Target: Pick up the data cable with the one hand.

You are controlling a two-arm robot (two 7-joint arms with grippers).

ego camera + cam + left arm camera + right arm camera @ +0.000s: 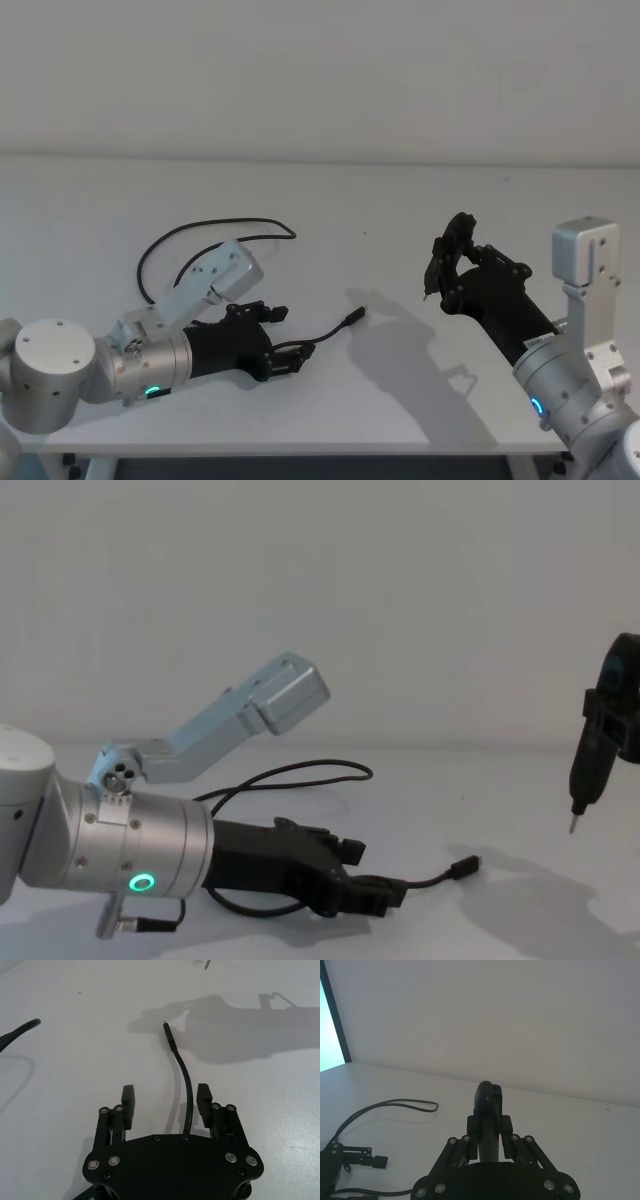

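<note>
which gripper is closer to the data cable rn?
Left. The left gripper straddles the data cable, jaws open either side. The right gripper is raised well to the cable's right, shut on a black tool.

Blk data cable (pixel 186 1085), blk left gripper (pixel 166 1091), green ring light (pixel 140 883), white table (pixel 400 200).

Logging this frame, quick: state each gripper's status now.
Left gripper: open, data cable lying between its jaws, not clamped.
Right gripper: shut on a black pointed tool.

Left gripper (pixel 292 332) low with jaws spread, right gripper (pixel 452 262) raised and clamped
</note>
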